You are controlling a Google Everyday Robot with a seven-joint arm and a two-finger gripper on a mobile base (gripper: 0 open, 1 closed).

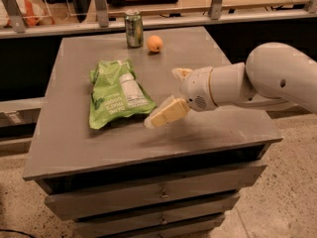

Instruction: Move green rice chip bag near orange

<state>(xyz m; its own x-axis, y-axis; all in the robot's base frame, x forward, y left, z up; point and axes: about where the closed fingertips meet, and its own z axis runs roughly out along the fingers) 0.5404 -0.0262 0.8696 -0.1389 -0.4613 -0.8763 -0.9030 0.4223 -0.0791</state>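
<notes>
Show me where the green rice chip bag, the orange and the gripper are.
green rice chip bag (115, 95), camera view, its green front, left of the white label.
orange (154, 43), camera view, centre of the fruit.
gripper (161, 97), camera view, midway between its open fingers, just right of the bag.

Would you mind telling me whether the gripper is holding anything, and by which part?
Nothing is held: the gripper hangs open just beside the green rice chip bag, not gripping it.
</notes>
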